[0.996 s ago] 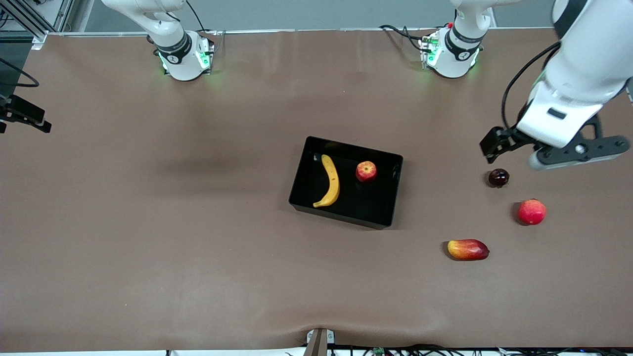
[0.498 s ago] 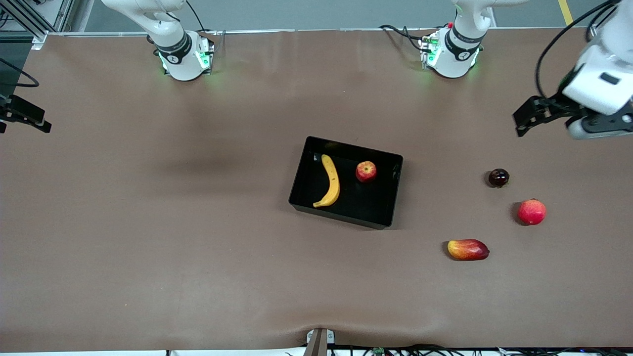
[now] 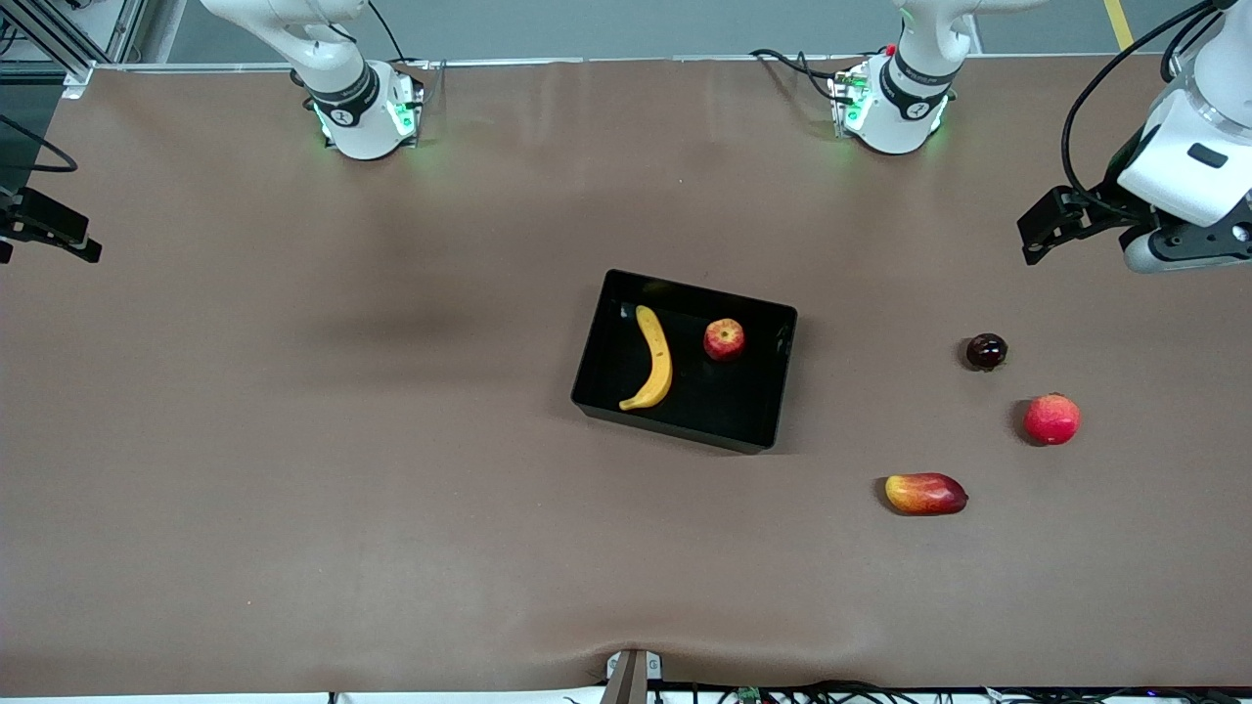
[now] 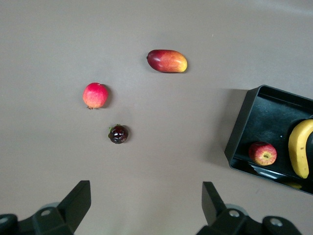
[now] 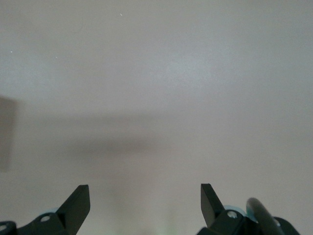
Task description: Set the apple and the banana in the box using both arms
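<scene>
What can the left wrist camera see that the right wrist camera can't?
Only the left wrist view shows fruit: the apple and banana lying in the box, plus a mango-like fruit, a pinkish-red round fruit and a small dark fruit on the table. Both wrist views show shadows. Both show brown tabletop and an open, empty gripper: left gripper, right gripper.

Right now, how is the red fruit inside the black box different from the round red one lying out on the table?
The apple lies in the box beside the banana; the round red fruit sits on the bare table toward the left arm's end. The apple looks smaller and yellow-streaked; the round red fruit is evenly pinkish-red. Both are round, and no hand touches either.
</scene>
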Motion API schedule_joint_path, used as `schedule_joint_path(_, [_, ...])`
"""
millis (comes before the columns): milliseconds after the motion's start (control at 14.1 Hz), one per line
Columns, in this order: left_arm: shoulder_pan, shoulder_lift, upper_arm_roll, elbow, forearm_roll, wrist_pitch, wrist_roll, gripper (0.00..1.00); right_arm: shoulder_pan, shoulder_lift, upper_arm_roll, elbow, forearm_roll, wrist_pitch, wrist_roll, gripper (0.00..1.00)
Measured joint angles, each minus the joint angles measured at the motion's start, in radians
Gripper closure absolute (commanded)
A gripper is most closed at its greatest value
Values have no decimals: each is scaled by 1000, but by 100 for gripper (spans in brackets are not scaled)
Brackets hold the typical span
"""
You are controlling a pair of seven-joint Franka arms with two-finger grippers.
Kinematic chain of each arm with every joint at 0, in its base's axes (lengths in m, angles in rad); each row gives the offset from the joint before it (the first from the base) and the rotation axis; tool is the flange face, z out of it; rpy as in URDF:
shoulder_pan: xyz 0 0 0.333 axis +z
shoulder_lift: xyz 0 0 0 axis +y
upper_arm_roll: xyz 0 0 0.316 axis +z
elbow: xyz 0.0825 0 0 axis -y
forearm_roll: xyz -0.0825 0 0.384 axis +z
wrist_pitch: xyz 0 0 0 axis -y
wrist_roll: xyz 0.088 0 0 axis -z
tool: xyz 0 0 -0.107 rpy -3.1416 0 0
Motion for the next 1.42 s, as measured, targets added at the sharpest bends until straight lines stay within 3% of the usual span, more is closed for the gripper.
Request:
schedule_joint_path(996, [10, 6, 1, -8, -19, -21, 5, 0, 0, 0, 0, 0, 0, 0, 0, 0])
schedule_joint_path(1423, [40, -4, 4, -4, -20, -47, 106, 0, 0, 0, 0, 0, 0, 0, 0, 0])
